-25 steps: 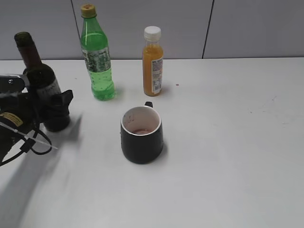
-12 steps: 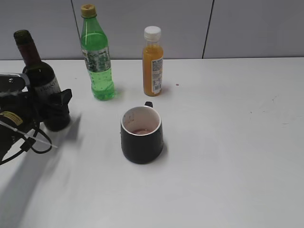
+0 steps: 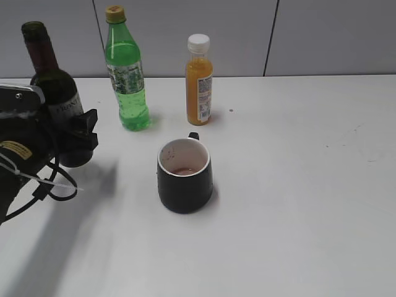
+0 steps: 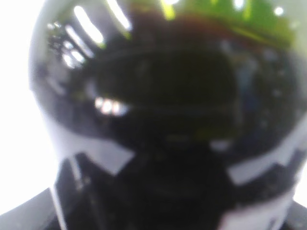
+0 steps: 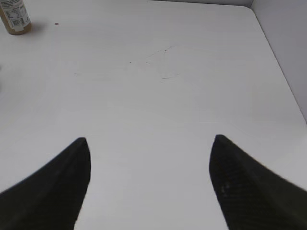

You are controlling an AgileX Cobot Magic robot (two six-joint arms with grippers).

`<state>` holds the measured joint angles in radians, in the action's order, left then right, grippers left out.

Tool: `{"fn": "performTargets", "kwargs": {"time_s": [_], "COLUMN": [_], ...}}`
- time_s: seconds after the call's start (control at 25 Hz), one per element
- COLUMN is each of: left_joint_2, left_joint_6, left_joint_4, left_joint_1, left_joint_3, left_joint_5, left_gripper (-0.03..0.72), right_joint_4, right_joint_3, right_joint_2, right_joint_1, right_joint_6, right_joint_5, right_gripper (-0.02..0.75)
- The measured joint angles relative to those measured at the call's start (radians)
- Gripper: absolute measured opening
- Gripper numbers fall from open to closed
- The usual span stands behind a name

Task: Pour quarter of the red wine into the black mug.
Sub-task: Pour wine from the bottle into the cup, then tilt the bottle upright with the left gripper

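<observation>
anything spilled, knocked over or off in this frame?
No spill shows. The wine bottle leans slightly in the left gripper, apparently gripped rather than fallen. The black mug stands upright with a little reddish liquid at the bottom. Faint scuffs mark the table.

White table (image 3: 297, 204), faintly scuffed toward the right side. Standing on it: black mug (image 3: 184, 176) near the middle with a reddish trace inside, green bottle (image 3: 127, 74) and orange juice bottle (image 3: 199, 80) upright behind it toward the wall, well apart from each other. At the left edge, wine bottle (image 3: 59, 99) upright, base hidden behind the arm, so contact with the tabletop cannot be told.
</observation>
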<state>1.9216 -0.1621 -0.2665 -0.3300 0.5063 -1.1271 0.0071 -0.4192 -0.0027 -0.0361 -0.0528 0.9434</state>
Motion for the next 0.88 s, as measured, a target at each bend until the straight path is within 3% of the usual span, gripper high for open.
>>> {"fn": "performTargets", "kwargs": {"time_s": [0.28,0.52,0.88], "left_joint_2": [-0.07,-0.079,-0.079], "left_joint_6": [-0.202,-0.337,-0.565], "left_joint_4": [-0.224,-0.406,-0.549], "left_joint_1": [-0.168,-0.274,-0.413], "left_joint_3": [-0.014,-0.014,-0.014], "left_joint_5": [0.001,0.001,0.001], "left_gripper": [0.545,0.545,0.545], "right_joint_4": [0.0,0.0,0.0], "right_joint_3": [0.0,0.0,0.0], "right_joint_2": [0.0,0.0,0.0], "right_joint_1": [0.0,0.0,0.0], "right_joint_6": [0.0,0.0,0.0], "right_joint_5": [0.0,-0.001,-0.001], "right_gripper": [0.587,0.587,0.587]}}
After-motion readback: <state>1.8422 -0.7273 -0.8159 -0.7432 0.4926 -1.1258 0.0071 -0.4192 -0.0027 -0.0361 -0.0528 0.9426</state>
